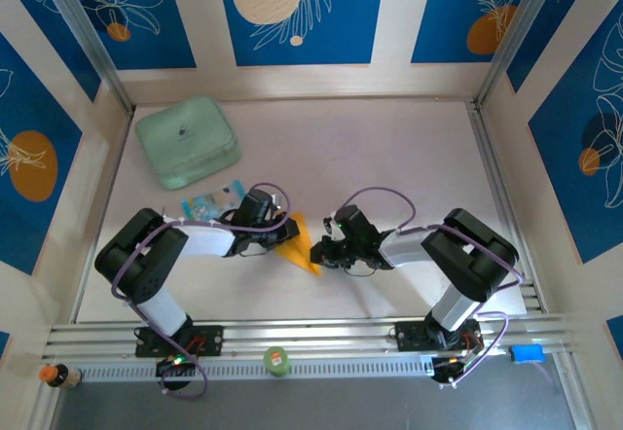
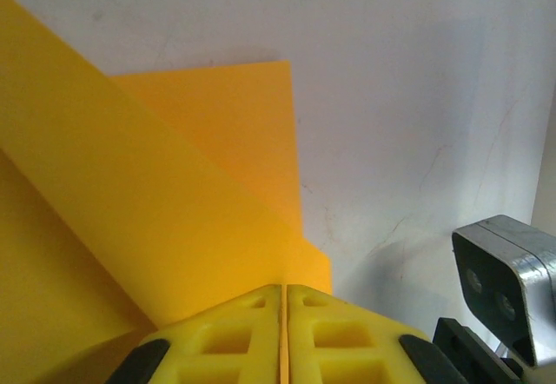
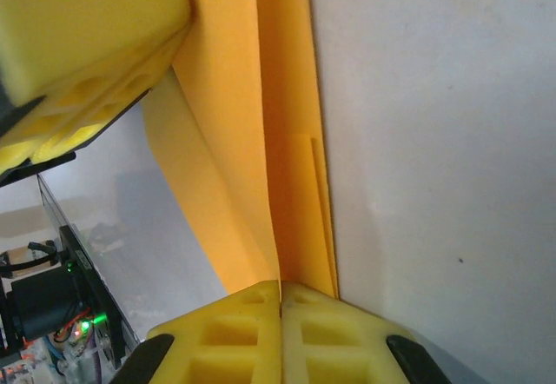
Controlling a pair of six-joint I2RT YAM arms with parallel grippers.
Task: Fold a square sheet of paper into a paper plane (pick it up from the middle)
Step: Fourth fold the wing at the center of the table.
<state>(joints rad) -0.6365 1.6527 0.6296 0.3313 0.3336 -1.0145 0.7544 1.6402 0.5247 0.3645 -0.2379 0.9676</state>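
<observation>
Top external view: a mint-green box (image 1: 187, 143) sits at the far left of the bench (image 1: 409, 158), with a blue-and-white packet (image 1: 207, 202) just nearer. At mid-bench the left tool (image 1: 285, 232) and the right tool (image 1: 319, 251) meet on the folded orange-yellow paper sheet (image 1: 300, 247), which lies between the 2. Left wrist view: the left tool (image 2: 284, 290) is pinched closed on one edge, with overlapping layers beyond it. Right wrist view: the right tool (image 3: 281, 287) clamps the paper's other end, its folds running away from the fingers.
</observation>
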